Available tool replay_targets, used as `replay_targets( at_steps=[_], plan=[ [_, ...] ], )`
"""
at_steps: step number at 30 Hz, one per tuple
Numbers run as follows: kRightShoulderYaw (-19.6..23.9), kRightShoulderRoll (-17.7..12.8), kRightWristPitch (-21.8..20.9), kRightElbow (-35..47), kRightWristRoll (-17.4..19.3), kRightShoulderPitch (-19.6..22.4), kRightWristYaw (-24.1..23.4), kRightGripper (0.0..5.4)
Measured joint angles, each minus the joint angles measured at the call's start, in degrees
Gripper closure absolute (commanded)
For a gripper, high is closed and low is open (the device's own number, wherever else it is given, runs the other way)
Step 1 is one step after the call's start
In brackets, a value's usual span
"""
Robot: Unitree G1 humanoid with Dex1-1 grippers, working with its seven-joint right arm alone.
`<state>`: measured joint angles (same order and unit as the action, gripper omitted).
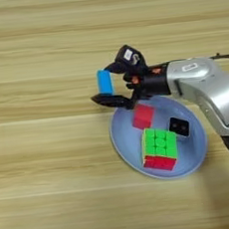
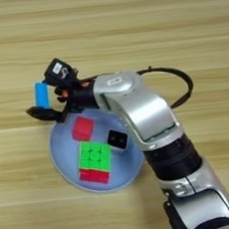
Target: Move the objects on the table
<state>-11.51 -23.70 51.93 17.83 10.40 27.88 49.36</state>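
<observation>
Gripper [image 1: 109,83] straddles upright blue bar [image 1: 104,82].

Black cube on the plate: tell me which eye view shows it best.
The left eye view shows it best: the black cube sits clear of the arm, all sides visible, beside the puzzle cube. In the right eye view the same black cube lies tight against the silver forearm.

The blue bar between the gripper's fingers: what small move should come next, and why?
Probably carry the blue bar a little toward the plate. The right gripper holds it just outside the plate's upper left rim, while the red cube, black cube and puzzle cube already lie inside.
</observation>
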Motion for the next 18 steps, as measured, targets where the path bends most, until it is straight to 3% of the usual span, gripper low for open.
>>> replay_targets(
  at_steps=[8, 18],
  plan=[
    [7.97, -5.81, -2.69, -2.23, 2.72, -2.24, 2.18, 0.91],
    [10.64, -9.85, -9.12, -5.27, 3.09, -6.99, 3.93, 0.91]
  ],
)
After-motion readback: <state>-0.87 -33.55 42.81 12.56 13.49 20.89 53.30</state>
